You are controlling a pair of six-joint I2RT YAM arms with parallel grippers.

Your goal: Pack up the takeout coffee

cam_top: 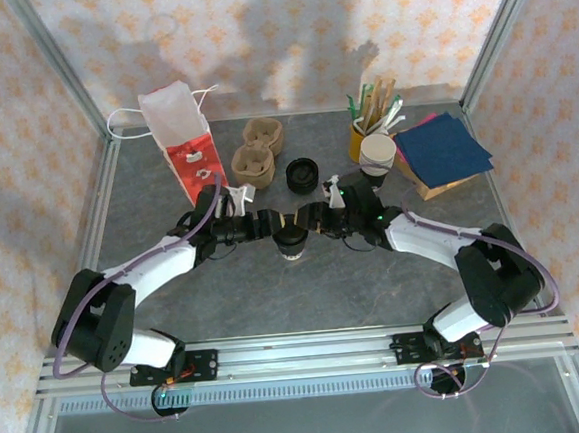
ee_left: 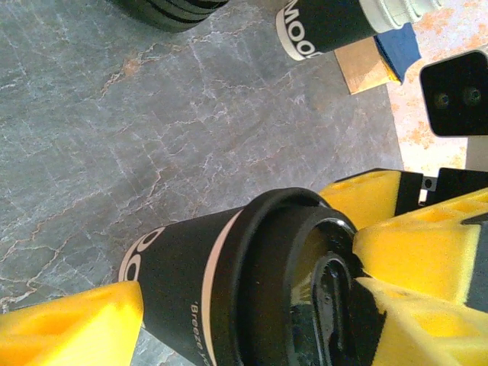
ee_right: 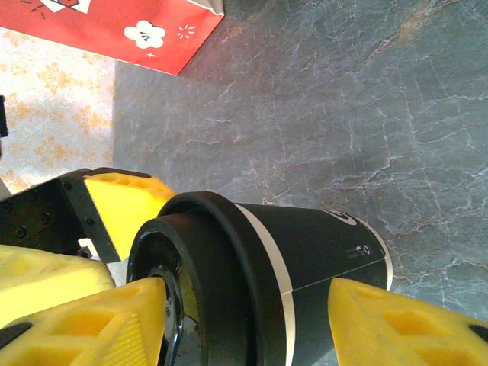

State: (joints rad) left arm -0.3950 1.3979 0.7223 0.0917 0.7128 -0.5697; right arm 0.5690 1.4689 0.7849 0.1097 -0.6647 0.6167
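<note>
Left gripper point(ee_left: 252, 305): jaws spread about cup-width, both pads high by the coffee cup point(cam_top: 292, 242), near its lid point(ee_left: 297, 252). Right gripper point(ee_right: 248, 293): same bracket from the opposite side. Can't tell if either clamps or just rests. Cup stands upright, lidded, well nearer the arms than the paper bag point(cam_top: 185, 134) and to its right. Looks like the grasp step; not packed yet. Next: one firm side grip, other arm clears, carry level to the bag.
</note>
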